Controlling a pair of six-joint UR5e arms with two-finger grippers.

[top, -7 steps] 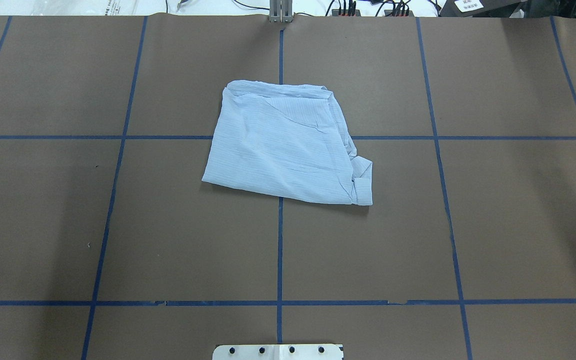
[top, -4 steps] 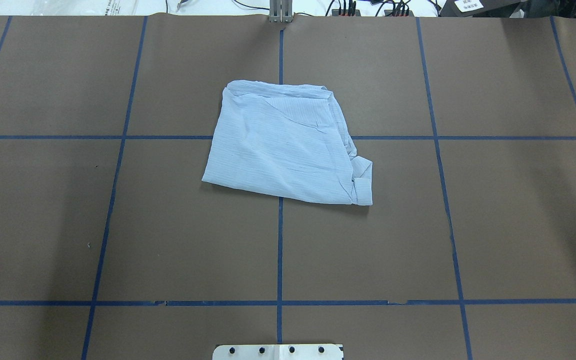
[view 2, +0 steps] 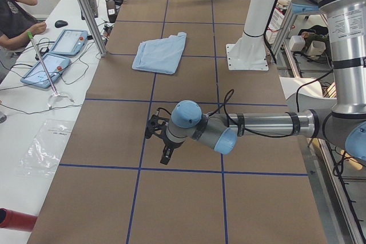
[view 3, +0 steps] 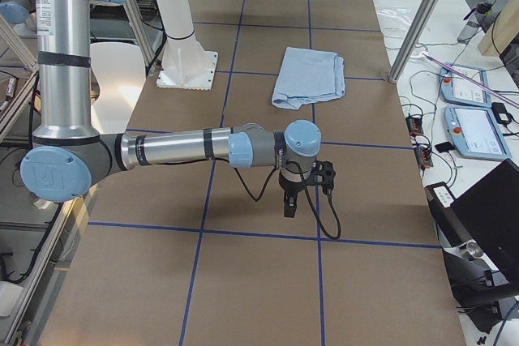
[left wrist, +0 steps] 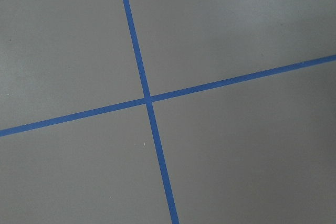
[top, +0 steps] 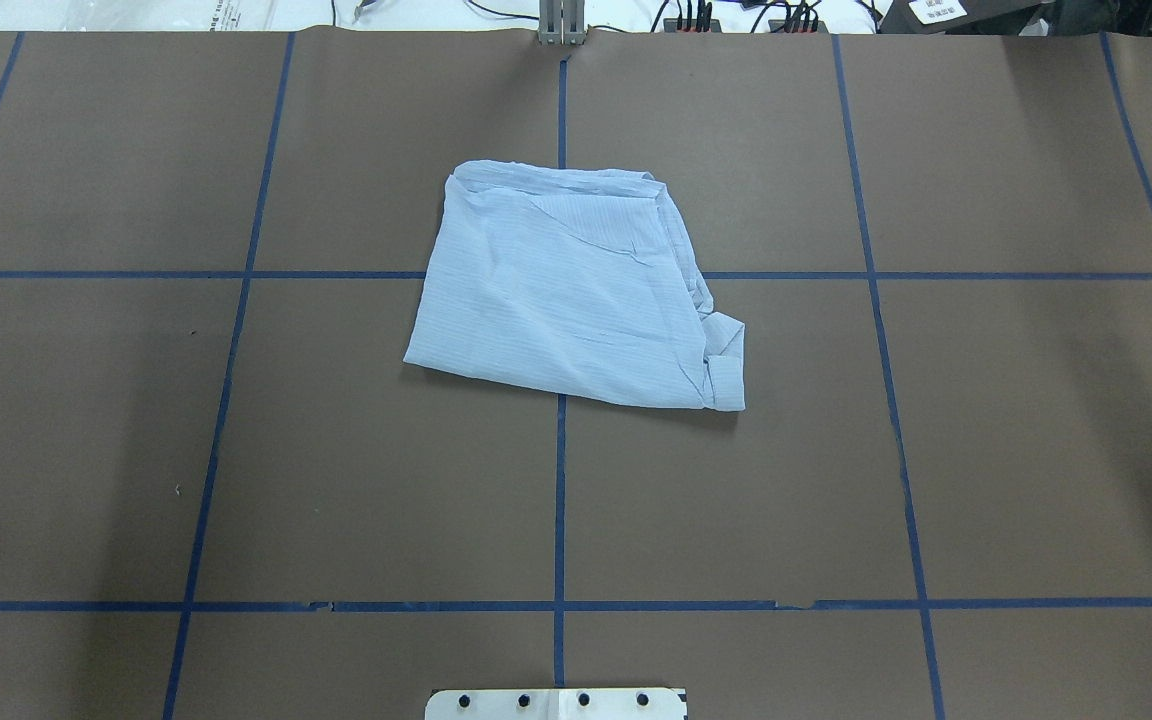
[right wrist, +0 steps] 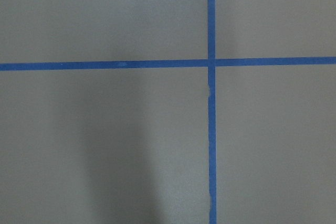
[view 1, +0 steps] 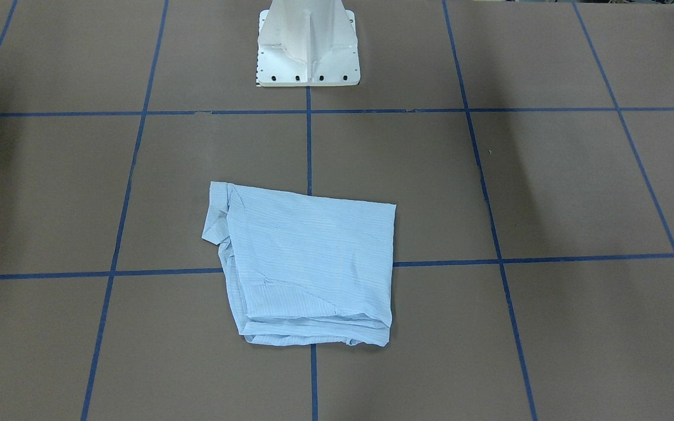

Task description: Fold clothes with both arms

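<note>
Seen side-on only, jaws unreadable: left gripper (view 2: pixel 166 157), right gripper (view 3: pixel 289 210). Cropped by picture edges: white pedestal base (top: pixel 556 703) at worktop (view 2: pixel 189 198) near edge, person (view 2: pixel 14 18) beyond its far edge.

You see the folded pale-blue shirt (top: pixel 566 290) lying flat near the middle of the brown table (top: pixel 1016 440), covering a crossing of the blue tape lines (top: pixel 436 606). Its rumpled, layered edge faces right. A white base plate (top: pixel 556 704) sits at the near edge, and cables (top: pixel 696 15) lie past the far edge.
</note>
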